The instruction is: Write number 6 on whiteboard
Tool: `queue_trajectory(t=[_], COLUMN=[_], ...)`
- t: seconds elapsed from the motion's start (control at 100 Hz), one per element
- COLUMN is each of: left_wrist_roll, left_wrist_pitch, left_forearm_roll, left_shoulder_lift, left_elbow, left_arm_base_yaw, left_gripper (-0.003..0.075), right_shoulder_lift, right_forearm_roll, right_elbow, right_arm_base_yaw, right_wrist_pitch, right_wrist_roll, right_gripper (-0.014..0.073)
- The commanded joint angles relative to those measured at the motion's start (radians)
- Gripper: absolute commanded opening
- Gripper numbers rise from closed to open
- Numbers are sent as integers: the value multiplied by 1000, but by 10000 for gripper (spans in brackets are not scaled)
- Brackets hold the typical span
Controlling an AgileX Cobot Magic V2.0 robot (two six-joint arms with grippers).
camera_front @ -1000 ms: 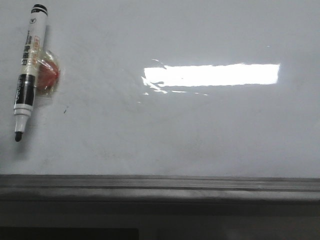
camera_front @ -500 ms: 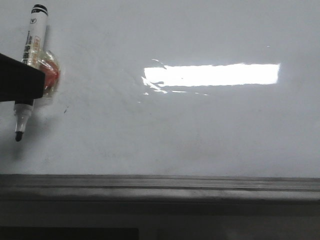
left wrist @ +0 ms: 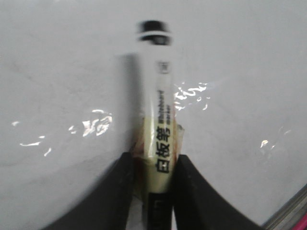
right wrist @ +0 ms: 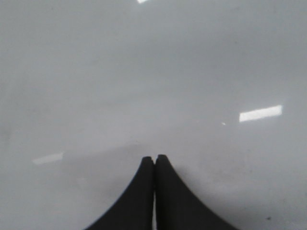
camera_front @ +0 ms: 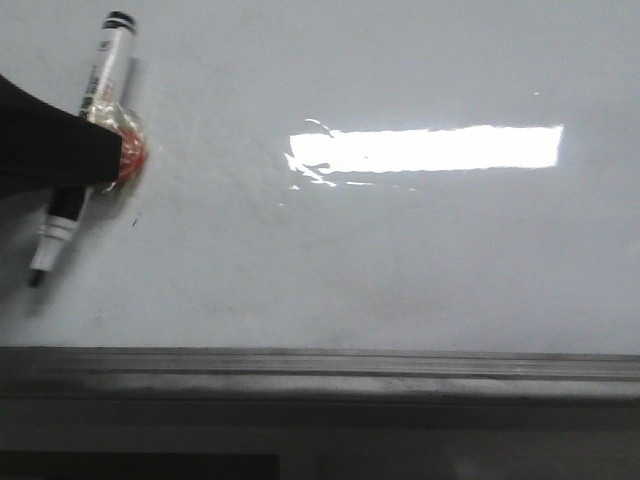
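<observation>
The whiteboard fills the front view, glossy grey-white with a bright rectangular light reflection. No black stroke of the number 6 shows on it. A white-and-black marker pen lies tilted at the far left, its black tip pointing down toward the front edge. My left gripper comes in from the left and is shut on the pen's barrel. In the left wrist view my left gripper clamps the pen between both fingers. My right gripper is shut and empty over bare board; it is out of the front view.
A red lump under clear tape sticks to the pen's barrel beside my left fingers. The board's dark grey frame edge runs along the front. A corner of the frame shows in the left wrist view.
My left gripper came in from the left and closed on the pen. The pen has tilted, its cap end swinging to the right, and the red lump moved right with it.
</observation>
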Motion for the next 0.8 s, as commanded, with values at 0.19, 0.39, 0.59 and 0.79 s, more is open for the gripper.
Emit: queue_trajectory(t=[0.19, 0.39, 0.59, 0.79], left_wrist_roll=[-10, -10, -10, -8], left_wrist_pitch=[16, 29, 137, 164], left_forearm_roll=[-39, -35, 97, 199], left_shoulder_lift=[26, -15, -87, -95], left_elbow=[-14, -15, -72, -109], left_arm_base_yaw=[-2, -6, -83, -181], left_gripper=[-19, -19, -19, -19], right_shoulder_lift=[19, 21, 70, 193], right_forearm_roll=[6, -14, -100, -138], right_elbow=[-37, -37, -62, -176], right_arm_base_yaw=[3, 148, 368, 527], right_wrist_pitch=[-125, -135, -131, -67], right_wrist_roll=[-7, -7, -16, -88], right_gripper=[-64, -64, -64, -64])
